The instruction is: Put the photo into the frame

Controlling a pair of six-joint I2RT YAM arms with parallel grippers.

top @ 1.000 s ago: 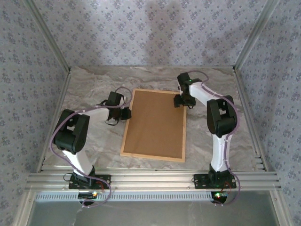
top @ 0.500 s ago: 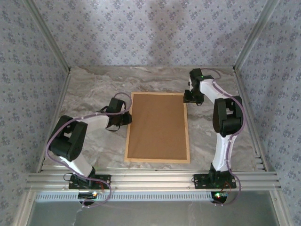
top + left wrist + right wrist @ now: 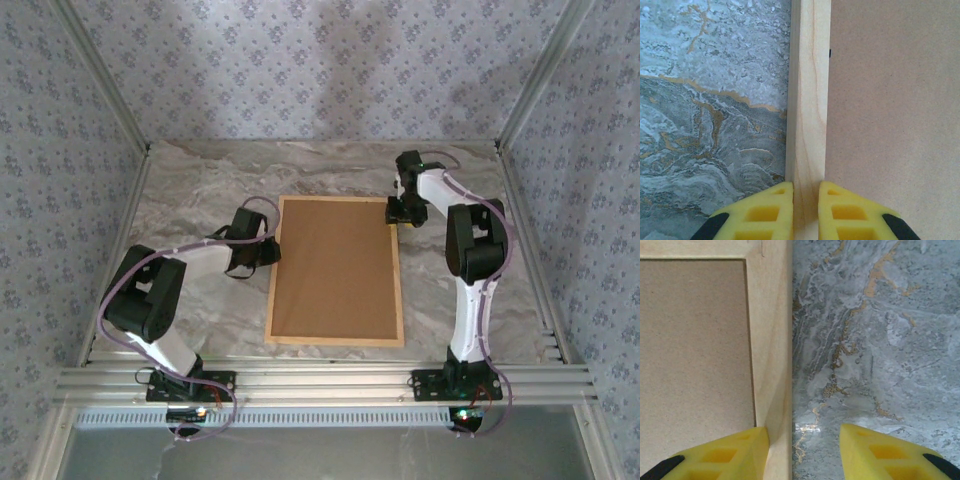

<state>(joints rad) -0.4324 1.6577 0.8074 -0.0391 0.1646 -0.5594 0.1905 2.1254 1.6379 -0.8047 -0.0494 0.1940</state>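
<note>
The light wood frame [image 3: 335, 341] lies flat on the marble table, back side up, with the brown backing board [image 3: 335, 265] filling it. The photo is hidden. My left gripper [image 3: 272, 250] is shut on the frame's left rail [image 3: 810, 100], one yellow finger on each side of it. My right gripper [image 3: 398, 213] stands open at the far right corner. It straddles the right rail [image 3: 771, 340]: its left finger sits at the rail's inner edge over the backing board [image 3: 695, 350], and its right finger hangs over bare table, apart from the rail.
Marble tabletop [image 3: 875, 340] lies to the right of the frame and to its left [image 3: 715, 100]. Aluminium posts and patterned walls close in the table on three sides. Both arm bases sit at the near edge.
The frame has swung from tilted to square with the table and shifted slightly right. My right gripper moved to the far right corner and narrowed its jaws. My left gripper kept its hold.
</note>
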